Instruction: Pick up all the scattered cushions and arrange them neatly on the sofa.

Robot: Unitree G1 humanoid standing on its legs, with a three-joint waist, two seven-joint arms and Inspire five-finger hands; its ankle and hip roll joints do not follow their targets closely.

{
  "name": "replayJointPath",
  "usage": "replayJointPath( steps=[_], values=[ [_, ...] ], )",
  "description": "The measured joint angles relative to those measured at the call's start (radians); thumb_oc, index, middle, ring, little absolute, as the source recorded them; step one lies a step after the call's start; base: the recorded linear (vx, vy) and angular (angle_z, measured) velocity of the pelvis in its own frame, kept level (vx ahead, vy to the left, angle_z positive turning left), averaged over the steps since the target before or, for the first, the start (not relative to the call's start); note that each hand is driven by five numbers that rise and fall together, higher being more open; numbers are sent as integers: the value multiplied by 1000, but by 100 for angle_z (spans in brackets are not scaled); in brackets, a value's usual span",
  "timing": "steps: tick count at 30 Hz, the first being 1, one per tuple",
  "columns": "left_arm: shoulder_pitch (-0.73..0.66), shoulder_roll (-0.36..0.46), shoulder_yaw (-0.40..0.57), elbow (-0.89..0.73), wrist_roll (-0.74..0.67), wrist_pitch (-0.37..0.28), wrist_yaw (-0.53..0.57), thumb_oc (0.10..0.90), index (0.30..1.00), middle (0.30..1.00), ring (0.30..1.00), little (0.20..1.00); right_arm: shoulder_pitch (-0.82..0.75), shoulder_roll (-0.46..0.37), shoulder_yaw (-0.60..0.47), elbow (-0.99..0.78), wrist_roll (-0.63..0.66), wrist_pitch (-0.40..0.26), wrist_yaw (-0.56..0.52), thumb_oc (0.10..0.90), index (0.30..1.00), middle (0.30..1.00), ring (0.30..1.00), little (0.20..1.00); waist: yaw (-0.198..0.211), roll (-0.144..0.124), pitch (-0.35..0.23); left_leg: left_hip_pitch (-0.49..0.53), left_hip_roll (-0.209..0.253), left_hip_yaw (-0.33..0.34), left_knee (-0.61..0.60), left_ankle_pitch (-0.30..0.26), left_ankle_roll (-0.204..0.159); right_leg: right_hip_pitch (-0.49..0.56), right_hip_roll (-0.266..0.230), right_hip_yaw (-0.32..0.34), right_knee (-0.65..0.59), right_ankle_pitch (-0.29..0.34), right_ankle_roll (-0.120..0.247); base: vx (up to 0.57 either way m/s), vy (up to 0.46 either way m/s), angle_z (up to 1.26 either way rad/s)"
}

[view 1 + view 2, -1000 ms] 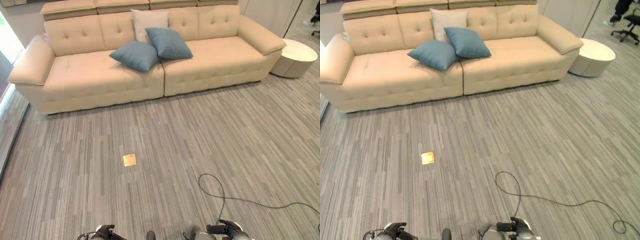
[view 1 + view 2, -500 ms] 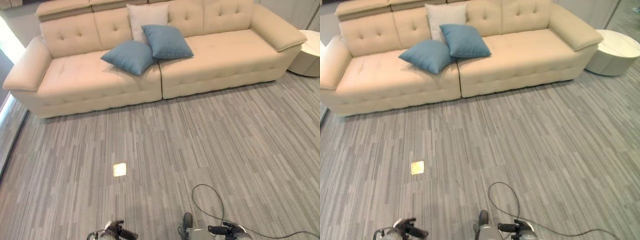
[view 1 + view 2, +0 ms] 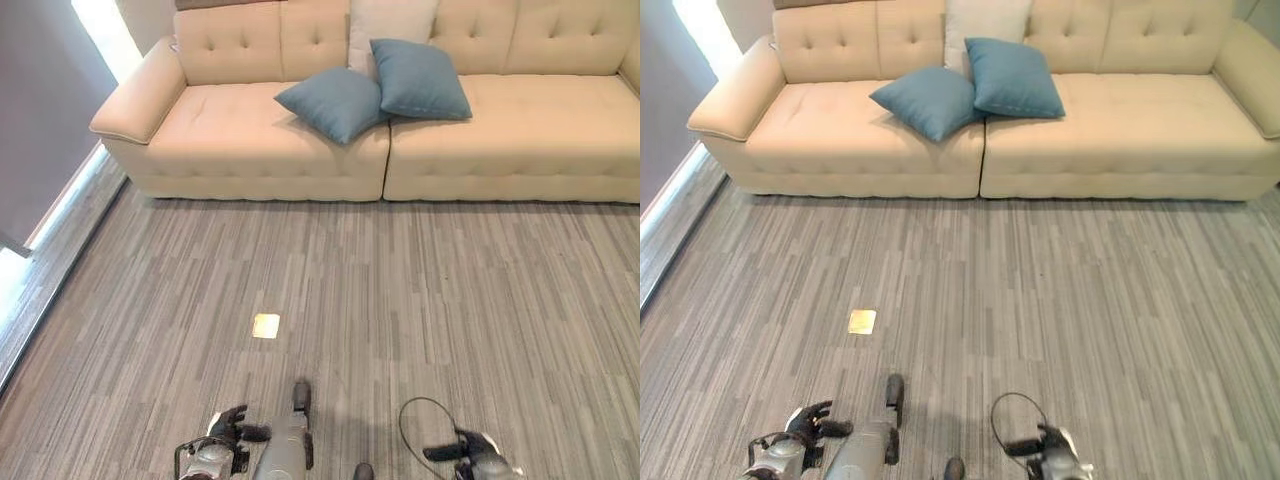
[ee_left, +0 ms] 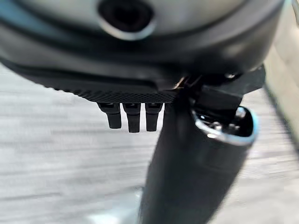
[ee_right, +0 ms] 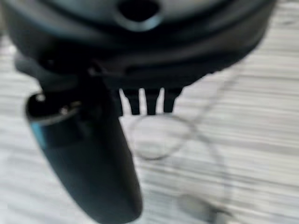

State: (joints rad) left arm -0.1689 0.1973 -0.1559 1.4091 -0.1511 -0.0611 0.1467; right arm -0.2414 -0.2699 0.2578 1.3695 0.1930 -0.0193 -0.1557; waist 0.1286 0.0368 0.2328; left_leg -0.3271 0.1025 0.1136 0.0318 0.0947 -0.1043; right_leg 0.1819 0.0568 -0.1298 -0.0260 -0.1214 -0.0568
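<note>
cushions on the sofa, both hands low and empty

three cushions sit at the top centre of the head views, all on the cream sofa (image 3: 250, 130). one blue cushion (image 3: 335, 102) lies tilted on the seat, just left of the seam between the two seat sections. a second blue cushion (image 3: 418, 79) stands just right of it, leaning back, and their inner corners overlap. behind them a pale cushion (image 3: 390, 20) rests against the backrest; its top is cut off by the frame edge and its lower part is hidden by the blue pair.

the sofa's right end is cut off in the left eye view, and its headrests are out of frame at the top. the striped grey carpet (image 3: 450, 290) runs across the lower frame, with a small brass floor plate (image 3: 266, 325) left of centre.

the left hand (image 3: 228, 430) shows at the bottom edge, left of centre, and the right hand (image 3: 462, 450) at the bottom right. in the wrist views the left hand's fingers (image 4: 133, 119) hang straight over bare carpet and the right hand's fingers (image 5: 150, 102) over a looped cable, holding nothing, though only their tips show past the dark bulk.
</note>
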Motion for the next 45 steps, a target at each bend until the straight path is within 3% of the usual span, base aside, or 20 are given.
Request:
replayJointPath(
  steps=[3, 5, 7, 9, 12, 14, 17, 20, 21, 25, 27, 28, 31, 36, 38, 39, 40, 42, 43, 45],
  values=[
    [80, 14, 47, 66, 7, 44, 5, 800, 900, 900, 900, 900, 37, 50, 18, 44, -49, 9, 3, 800, 900, 900, 900, 900, 25, -51, -49, 28, -19, 14, 11, 28, 50, 87, -12, -1, -46, -45, 49, 369, 173, 0],
    [105, 20, 43, 86, 14, 70, 4, 800, 900, 900, 900, 900, 72, 75, 19, 79, -63, 31, 15, 800, 900, 900, 900, 900, 29, -97, -55, 57, -42, 19, 14, 117, 142, 85, -43, -17, 39, -95, 95, 451, 374, 27],
    [120, 10, 21, 77, 18, 82, -6, 800, 900, 900, 900, 900, 111, 87, 18, 62, -69, 41, 24, 800, 900, 900, 900, 900, 22, -104, -52, 140, -67, 12, -18, 94, 176, -80, -126, -57, 503, -128, 122, 448, 358, 24],
    [119, 20, -13, 57, 25, 78, -5, 800, 900, 900, 900, 900, 131, 61, 11, 28, -73, 36, 19, 800, 900, 900, 900, 900, 2, -109, -57, 207, -111, 5, -23, 46, 204, -150, -230, -74, 713, -122, 130, 363, 158, 26],
    [49, 65, -34, -12, 25, 46, 3, 800, 900, 900, 900, 900, 111, 37, 16, -24, -81, 20, 21, 800, 900, 900, 900, 900, -15, -88, -47, 267, -125, -44, -39, 18, 218, -266, -269, -94, 743, -117, 143, 297, 2, 47],
    [13, 72, -50, -51, 25, 34, 12, 800, 900, 900, 900, 900, 105, 42, 21, -50, -81, 12, 21, 800, 900, 900, 900, 900, -50, -75, -47, 306, -135, -88, -52, -16, 227, -313, -243, -98, 589, -114, 152, 300, -63, 54],
    [-19, 86, -71, -53, 26, 17, 23, 800, 900, 900, 900, 900, 81, 50, 12, -56, -70, 0, 21, 800, 900, 900, 900, 900, -87, -71, -37, 329, -157, -116, -59, -25, 213, -390, -202, -46, 421, -69, 168, 341, -76, 50],
    [-12, 66, -73, -41, 27, 19, 21, 800, 900, 900, 900, 900, 65, 55, 8, -55, -69, -1, 21, 800, 900, 900, 900, 900, -117, -76, -37, 348, -174, -155, -55, -48, 224, -404, -192, -33, 303, 45, 159, 343, -71, 41],
    [-7, 56, -71, -34, 29, 20, 20, 800, 900, 900, 900, 900, 59, 55, 7, -52, -69, 1, 22, 800, 900, 900, 900, 900, -119, -70, -31, 347, -165, -176, -57, -63, 225, -394, -179, -38, 259, 97, 146, 387, -89, 12],
    [4, 23, -64, 69, 51, 52, 9, 800, 900, 900, 900, 900, 46, 50, -59, -59, -56, 0, 25, 800, 900, 900, 900, 900, -169, -21, 15, 376, -101, -217, -42, -100, 197, -399, -125, -68, 140, 165, 128, 361, -112, 22],
    [26, 24, -62, 79, 81, 58, -2, 800, 900, 900, 900, 900, 55, 50, -63, -59, -56, 0, 25, 800, 900, 900, 900, 900, -174, -36, 16, 424, -101, -216, -44, -141, 169, -379, -154, -116, 49, 235, 140, 360, -180, 12],
    [49, 24, -62, 71, 96, 58, -5, 800, 900, 900, 900, 900, 68, 49, -71, -58, -56, 0, 24, 800, 900, 900, 900, 900, -173, -42, 13, 460, -97, -218, -47, -170, 149, -353, -168, -156, 45, 313, 106, 240, -148, 9],
    [82, 7, -63, 43, 122, 54, -14, 800, 900, 900, 900, 900, 78, 26, -72, -51, -57, 2, 30, 800, 900, 900, 900, 900, -192, 1, -3, 482, -28, -189, -8, -173, 92, -327, -119, -199, 117, 198, 51, 329, -242, 28],
    [89, 35, -59, 44, 134, 54, -15, 800, 900, 900, 900, 900, 93, 22, -71, -37, -59, 24, 40, 800, 900, 900, 900, 900, -189, -41, -23, 420, -16, -157, 264, -150, -21, -261, -88, -162, 118, 126, 35, 247, -244, -18],
    [92, 30, -44, 42, 124, 55, -12, 800, 900, 900, 900, 900, 108, 12, -70, -46, -55, 21, 39, 800, 900, 900, 900, 900, -188, -35, -49, 332, -7, -175, 466, -138, -61, -247, -61, -136, 129, 102, -10, 221, -240, -51],
    [90, 30, -28, 35, 111, 54, -6, 800, 900, 900, 900, 900, 111, 11, -67, -42, -52, 26, 38, 800, 900, 900, 900, 900, -170, -38, -51, 311, -7, -176, 541, -94, -80, -229, -44, -106, 127, 96, -46, 220, -203, -57],
    [89, 34, -29, 25, 95, 55, 0, 800, 900, 900, 900, 900, 124, 13, -48, -40, -52, 26, 35, 800, 900, 900, 900, 900, -159, -53, -51, 264, -9, -159, 639, -57, -76, -208, -46, -96, 114, 107, -59, 149, -122, -61],
    [90, 42, -31, 3, 90, 53, 5, 800, 900, 900, 900, 900, 137, 11, -27, -37, -52, 29, 28, 800, 900, 900, 900, 900, -148, -64, -54, 226, -3, -130, 702, -79, -45, -190, -46, -85, 95, 110, -73, 277, -93, -31],
    [82, 44, -31, -8, 84, 48, 4, 800, 900, 900, 900, 900, 142, 9, -28, -38, -51, 29, 22, 800, 900, 900, 900, 900, -147, -65, -51, 178, -13, -119, 703, -95, -32, -176, -42, -68, 80, 86, -95, 392, -67, -14],
    [74, 52, -32, -35, 71, 36, 4, 800, 900, 900, 900, 900, 142, 15, -28, -23, -49, 31, 20, 800, 900, 900, 900, 900, -131, -75, -39, 138, -31, -70, 588, -127, 17, -132, -44, -56, 38, 102, -90, 294, 40, -17]
  ],
)
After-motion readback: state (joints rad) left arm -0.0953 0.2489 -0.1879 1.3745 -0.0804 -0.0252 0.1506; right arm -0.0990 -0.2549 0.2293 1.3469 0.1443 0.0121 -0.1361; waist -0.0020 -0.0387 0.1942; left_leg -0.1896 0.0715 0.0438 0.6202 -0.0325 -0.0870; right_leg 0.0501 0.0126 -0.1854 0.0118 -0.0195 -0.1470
